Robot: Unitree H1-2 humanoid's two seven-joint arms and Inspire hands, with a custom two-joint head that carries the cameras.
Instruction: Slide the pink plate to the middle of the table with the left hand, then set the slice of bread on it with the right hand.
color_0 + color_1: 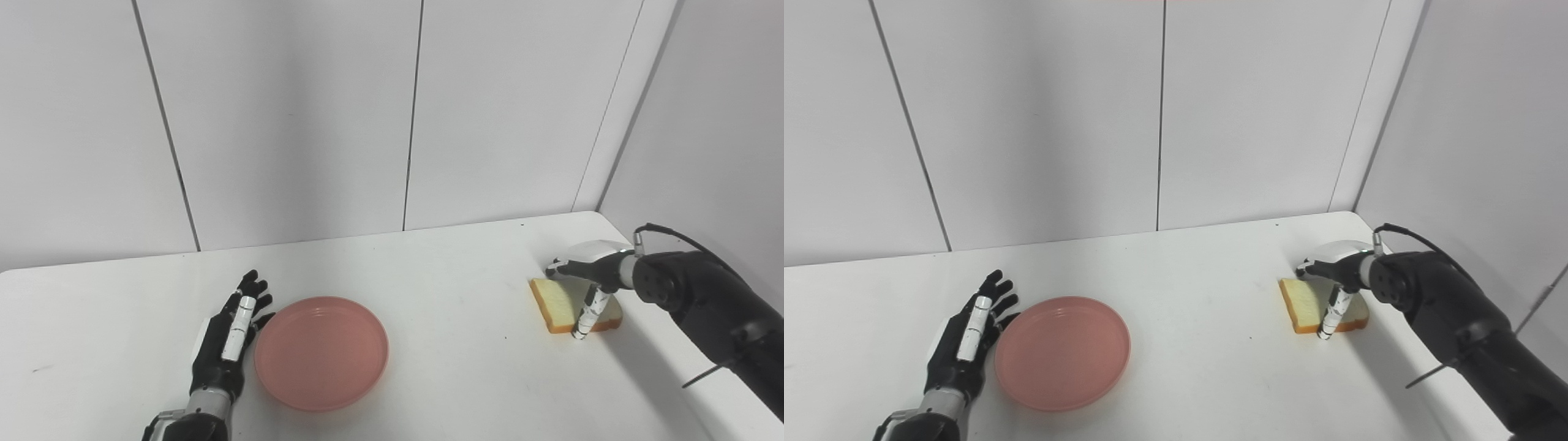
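The pink plate (321, 352) lies flat on the white table (453, 380), left of the middle. My left hand (229, 331) rests flat on the table just left of the plate's rim, open, fingers pointing away from me. The slice of bread (560, 306) lies flat near the table's far right corner. My right hand (588, 269) hovers over the bread. Its thumb (589, 315) points down at the bread's near edge and its fingers (560, 268) reach over the far edge. The hand is spread across the slice, not closed on it.
Grey wall panels (294, 122) stand close behind the table and along its right side (704, 122). My right forearm (716, 306) lies along the table's right edge. Bare tabletop lies between the plate and the bread.
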